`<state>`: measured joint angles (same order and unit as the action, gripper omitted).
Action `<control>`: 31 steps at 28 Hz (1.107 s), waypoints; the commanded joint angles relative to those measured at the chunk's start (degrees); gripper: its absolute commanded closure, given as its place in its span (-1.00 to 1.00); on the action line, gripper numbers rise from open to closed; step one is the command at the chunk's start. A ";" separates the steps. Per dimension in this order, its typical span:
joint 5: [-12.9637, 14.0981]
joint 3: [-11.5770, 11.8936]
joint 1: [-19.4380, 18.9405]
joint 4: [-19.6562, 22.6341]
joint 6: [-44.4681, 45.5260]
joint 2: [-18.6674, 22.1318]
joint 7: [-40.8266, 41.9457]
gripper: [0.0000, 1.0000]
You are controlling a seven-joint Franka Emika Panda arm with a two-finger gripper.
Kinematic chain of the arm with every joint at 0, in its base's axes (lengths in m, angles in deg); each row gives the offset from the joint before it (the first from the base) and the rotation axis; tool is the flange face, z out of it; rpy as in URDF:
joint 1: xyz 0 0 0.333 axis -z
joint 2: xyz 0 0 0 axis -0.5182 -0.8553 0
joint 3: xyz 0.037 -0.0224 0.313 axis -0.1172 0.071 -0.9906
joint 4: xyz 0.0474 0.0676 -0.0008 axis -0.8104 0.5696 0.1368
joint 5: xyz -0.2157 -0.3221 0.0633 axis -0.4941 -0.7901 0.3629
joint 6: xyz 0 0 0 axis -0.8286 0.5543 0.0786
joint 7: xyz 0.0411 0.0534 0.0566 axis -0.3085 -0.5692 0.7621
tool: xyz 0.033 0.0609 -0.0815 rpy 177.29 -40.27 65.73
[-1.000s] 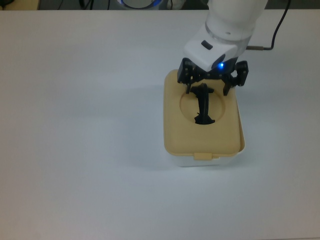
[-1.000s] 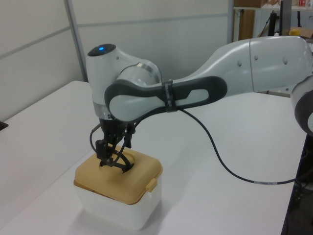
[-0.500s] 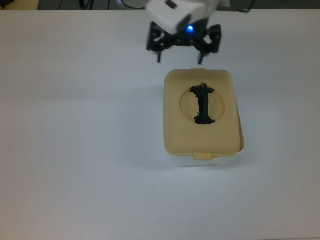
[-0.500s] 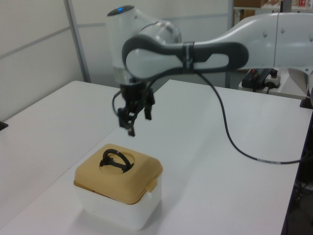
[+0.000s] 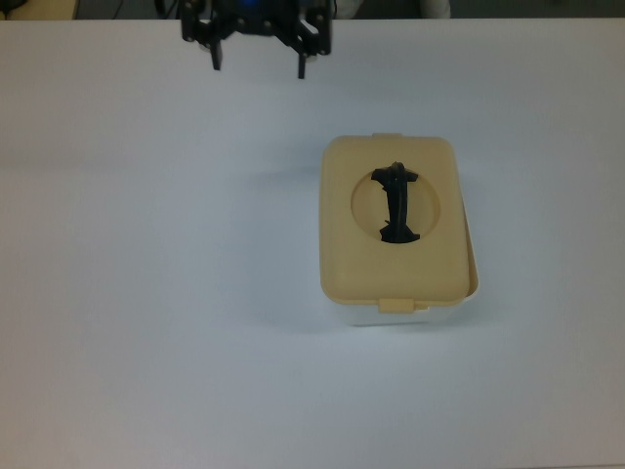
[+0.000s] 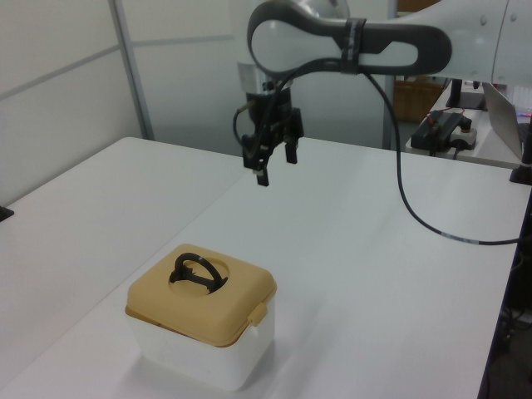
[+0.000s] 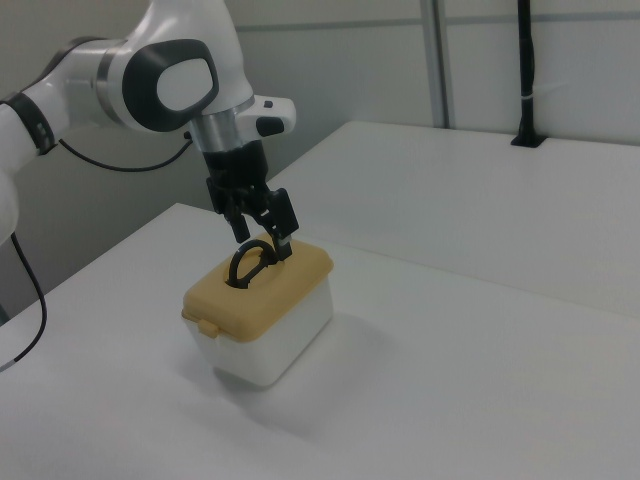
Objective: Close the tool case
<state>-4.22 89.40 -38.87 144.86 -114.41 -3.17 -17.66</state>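
The tool case stands on the white table, its beige lid point(image 5: 342, 249) resting on the white tub point(image 5: 391, 316). A black handle point(image 5: 397, 203) stands up in the lid's round recess. A sliver of the tub's rim shows along the top view's right side. The lid point(image 6: 224, 307), tub point(image 6: 195, 357) and handle point(image 6: 196, 273) also show in the left view, and the lid point(image 7: 285, 280) and tub point(image 7: 275, 345) in the right view. My gripper point(image 5: 259, 59) hangs open and empty, high above the table, off toward the top view's upper left of the case. It also appears in the side views point(image 6: 274, 165) point(image 7: 262, 238).
A black cable point(image 6: 416, 224) trails from the arm over the table in the left view. Equipment sits past the table's edge at the left view's right. A black post point(image 7: 525, 70) stands at the table's far side in the right view.
My gripper has lifted off the handle and moved up and toward the top view's upper left, away from the case. The lid stays on the tub.
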 commanded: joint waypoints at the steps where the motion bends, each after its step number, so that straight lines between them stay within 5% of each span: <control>1: -0.62 -2.81 4.40 2.94 0.82 2.87 0.73 -1.00; 9: -0.62 -3.69 9.50 3.99 0.73 4.71 4.86 -1.00; 31: -0.97 -1.41 10.21 4.43 0.20 5.51 5.91 -1.00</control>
<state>-4.54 87.76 -28.46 147.36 -114.01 0.82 -12.94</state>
